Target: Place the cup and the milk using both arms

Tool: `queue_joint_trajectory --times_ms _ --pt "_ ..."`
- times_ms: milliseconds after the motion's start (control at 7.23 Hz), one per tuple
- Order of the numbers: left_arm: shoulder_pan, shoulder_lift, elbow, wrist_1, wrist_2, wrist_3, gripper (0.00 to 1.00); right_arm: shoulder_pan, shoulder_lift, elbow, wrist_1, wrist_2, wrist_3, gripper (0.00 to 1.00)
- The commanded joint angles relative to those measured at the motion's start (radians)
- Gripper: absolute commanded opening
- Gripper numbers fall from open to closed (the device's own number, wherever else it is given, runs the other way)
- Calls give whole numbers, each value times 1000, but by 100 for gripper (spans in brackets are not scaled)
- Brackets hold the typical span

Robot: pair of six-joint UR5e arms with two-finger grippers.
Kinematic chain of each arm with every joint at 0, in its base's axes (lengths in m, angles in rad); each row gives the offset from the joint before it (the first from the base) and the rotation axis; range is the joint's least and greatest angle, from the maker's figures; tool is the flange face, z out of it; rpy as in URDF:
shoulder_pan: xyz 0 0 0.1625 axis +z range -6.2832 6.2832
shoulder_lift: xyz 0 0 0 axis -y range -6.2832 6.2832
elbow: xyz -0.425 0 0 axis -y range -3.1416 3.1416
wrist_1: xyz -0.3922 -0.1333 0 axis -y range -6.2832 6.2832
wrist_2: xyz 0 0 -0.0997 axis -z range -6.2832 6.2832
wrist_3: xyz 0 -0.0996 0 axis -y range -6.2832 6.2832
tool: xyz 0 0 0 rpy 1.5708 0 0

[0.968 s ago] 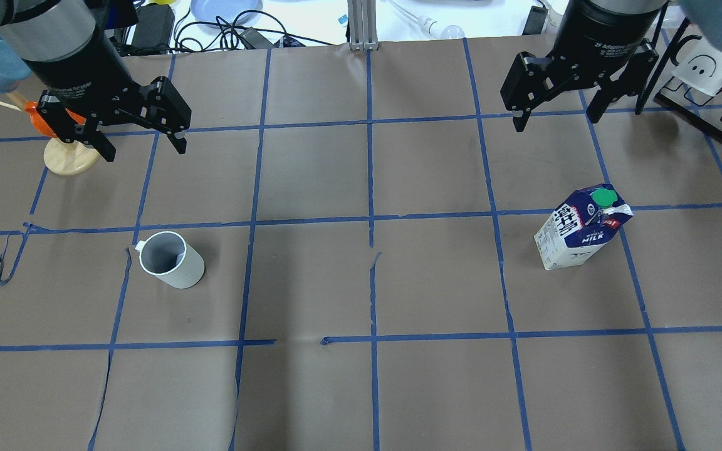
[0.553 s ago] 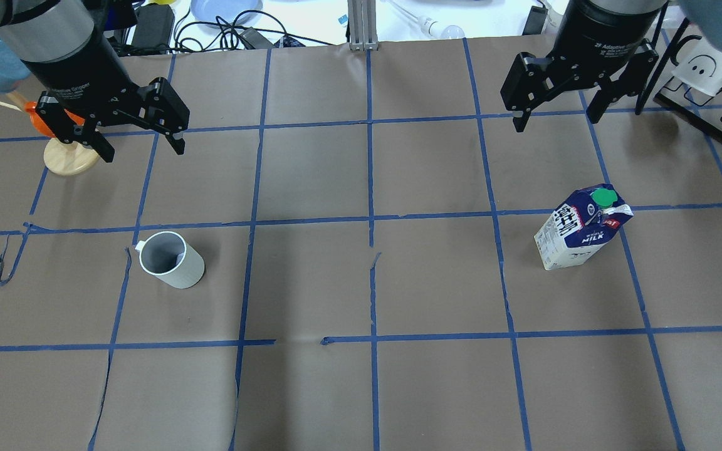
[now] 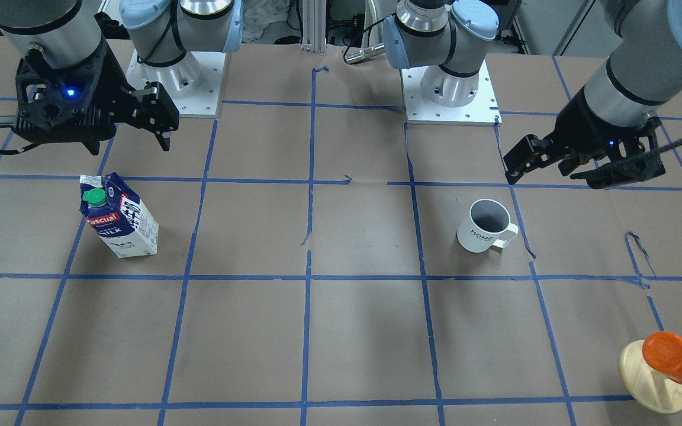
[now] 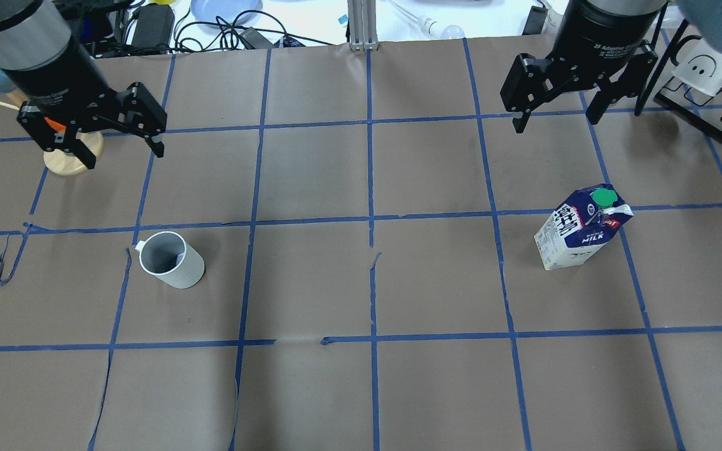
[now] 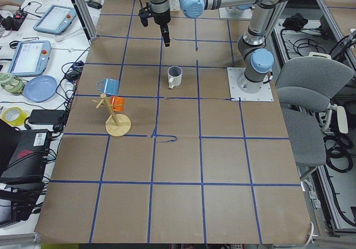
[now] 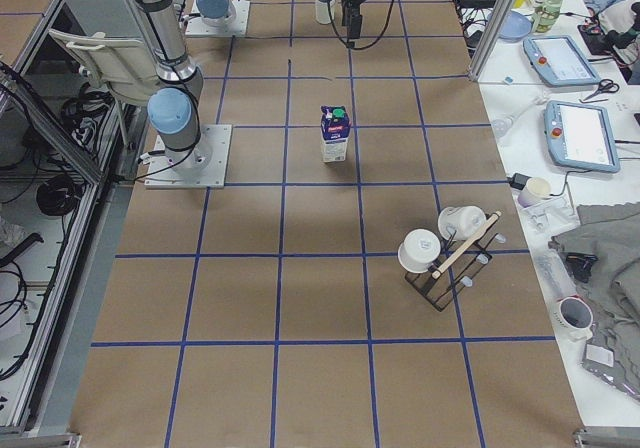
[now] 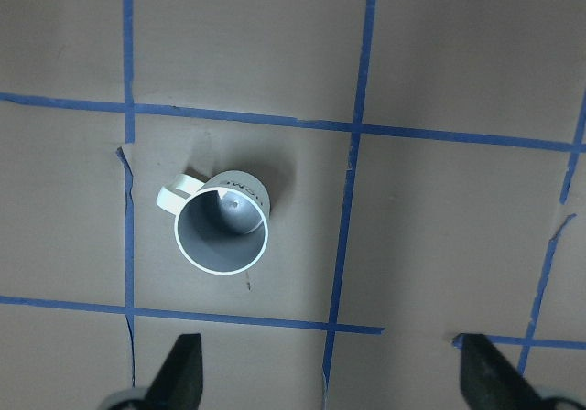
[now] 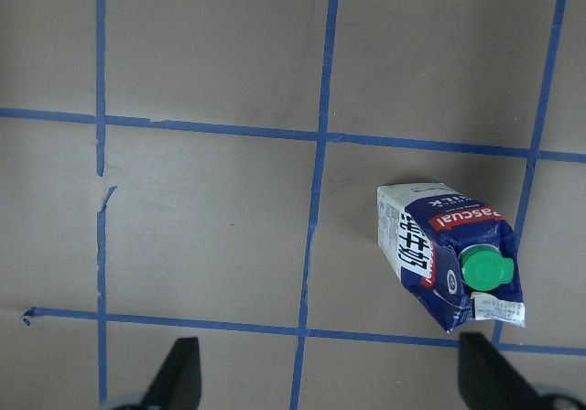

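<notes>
Hovering over a grid of blue tape on brown paper, the left fingers point(image 4: 145, 119) and right fingers point(image 4: 519, 88) hang spread wide and empty above the desk point(image 4: 336, 388), touching nothing. The stance looks like the opening of a two-armed pick. The cup point(image 4: 171, 261) stands upright, mouth up, on the robot's left half of the desk, well apart from the left fingers, with its handle turned outward. The wrist camera on the left arm point(image 4: 35, 44) looks down into the cup, which lies ahead of the gap between the fingers, so the wide opening is probably meant to take the cup's body. The milk point(image 4: 580, 235) stands upright on the right half, green cap up, likewise well apart from the right fingers. In that wrist's view it sits off toward one finger rather than centred, so the right arm point(image 4: 612, 19) likely has to shift sideways before coming down. Against the overhead frame of a second earlier, the left fingers have slid outward toward the desk's left edge and now overlap the wooden stand point(image 4: 66, 161) that carries an orange cup point(image 3: 669, 354) — while the right fingers, the cup and the milk sit where they were. Neither thing has been gripped, and the task's placing is not yet begun.
</notes>
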Motion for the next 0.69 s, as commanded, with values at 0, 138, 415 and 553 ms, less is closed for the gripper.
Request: queue_joint_trajectory --times_ms 0,138,415,553 --pt "73 -2 -207 204 2 -8 100 0 0 0 0 0 0 100" --pt "123 -8 -276 310 2 -10 100 0 0 0 0 0 0 100" --pt "137 -31 -300 307 7 -40 100 0 0 0 0 1 1 100" --pt "137 -45 -323 308 5 -54 100 0 0 0 0 1 1 100"
